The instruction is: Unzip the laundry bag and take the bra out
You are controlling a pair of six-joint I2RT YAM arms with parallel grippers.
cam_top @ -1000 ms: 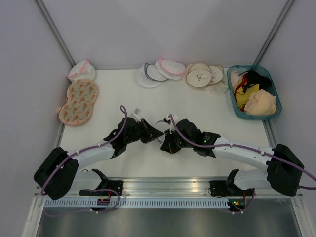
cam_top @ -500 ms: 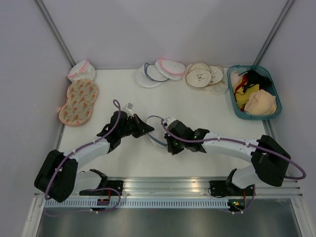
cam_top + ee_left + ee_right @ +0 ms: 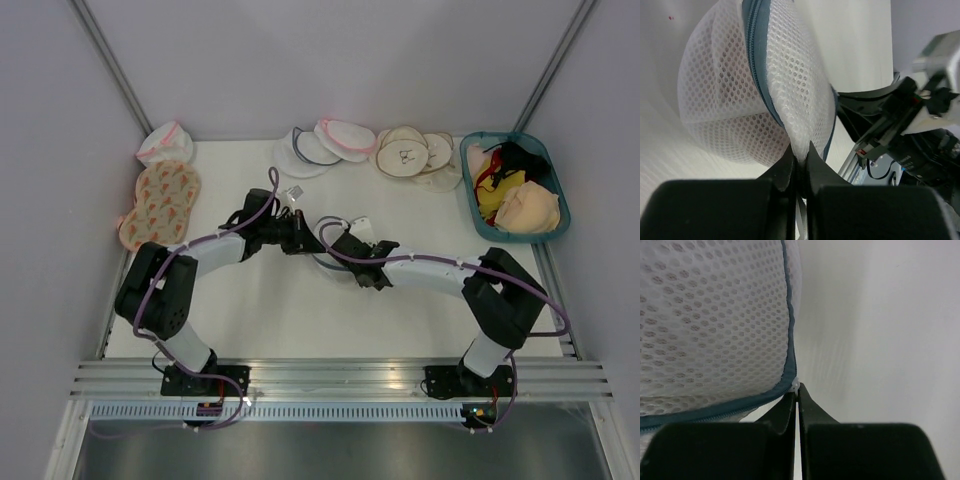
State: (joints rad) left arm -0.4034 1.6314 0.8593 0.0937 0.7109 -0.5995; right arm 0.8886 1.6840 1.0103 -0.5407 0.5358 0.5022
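Broadly, the white tabletop (image 3: 250,310) carried the laundry bag (image 3: 795,75) near its middle, held between the two arms. The bag looked light and floppy: open mesh that dents and stretches under a pinch, likely to slide over the smooth surface unless one side is anchored. A dusky pink tint showed through the mesh, most likely the bra (image 3: 730,105) inside; soft and padded, it should fold easily and could snag a strap on the zip teeth coming out. The blue-grey zip rim (image 3: 757,65) was the firmest part, so the sensible holds were the fabric just beside that rim and the small pull.

The left end effector (image 3: 799,152) was clenched on a fold of mesh at the bag's edge. The right end effector (image 3: 796,392) was pinched tight at the little white zip pull (image 3: 795,384), which sat at its fingertips; how secure that hold was could not be told.

No brand or label could be read. A beige round bag (image 3: 405,155) at the back bore a black mark, too small to make out.
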